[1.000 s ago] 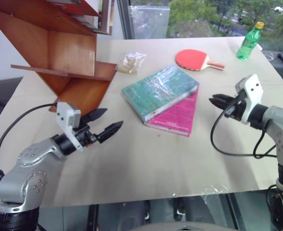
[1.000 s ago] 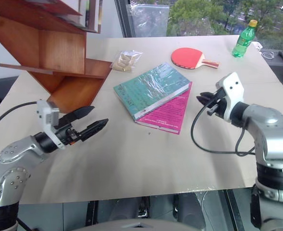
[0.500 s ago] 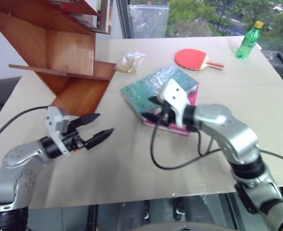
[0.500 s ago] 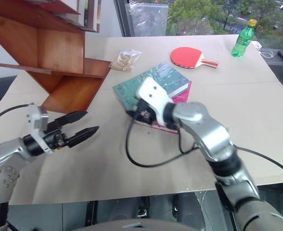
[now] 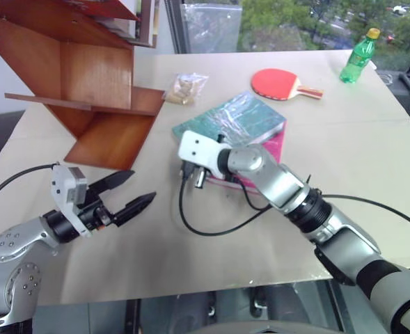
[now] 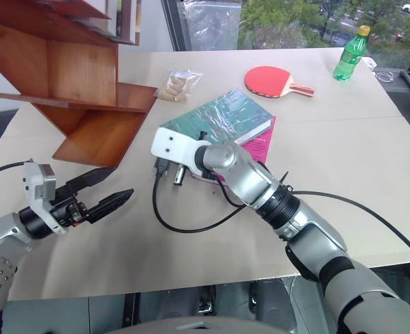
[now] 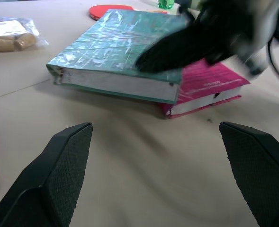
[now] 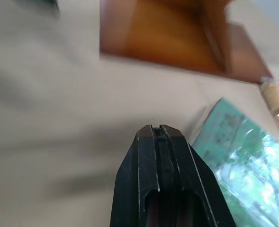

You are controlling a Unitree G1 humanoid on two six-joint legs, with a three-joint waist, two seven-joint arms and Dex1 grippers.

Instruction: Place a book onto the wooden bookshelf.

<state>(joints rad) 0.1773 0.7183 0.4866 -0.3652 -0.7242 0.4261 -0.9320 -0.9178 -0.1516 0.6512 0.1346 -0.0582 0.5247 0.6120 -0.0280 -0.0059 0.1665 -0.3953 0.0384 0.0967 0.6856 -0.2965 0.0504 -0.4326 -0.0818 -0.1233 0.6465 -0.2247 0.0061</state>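
Note:
The teal-green book (image 5: 239, 118) lies flat in the middle of the table, on top of a smaller pink book (image 5: 273, 147). The wooden bookshelf (image 5: 93, 76) stands at the far left, its slanted panels resting on the table. My right arm reaches across the books, and my right gripper (image 8: 156, 128) is shut with nothing in it, its tip just above the teal book's left near corner. In the left wrist view it is a dark blur over the teal cover (image 7: 115, 42). My left gripper (image 5: 140, 188) hovers open over bare table, left of the books.
A red table-tennis paddle (image 5: 278, 85) and a green bottle (image 5: 358, 59) sit at the far right of the table. A small bag of snacks (image 5: 184, 89) lies between the shelf and the books. The right arm's cable (image 5: 211, 226) loops over the table.
My right arm swept left from the table's right side, over the books, to the teal book's left corner. My left gripper drew back a little to the left, staying open.

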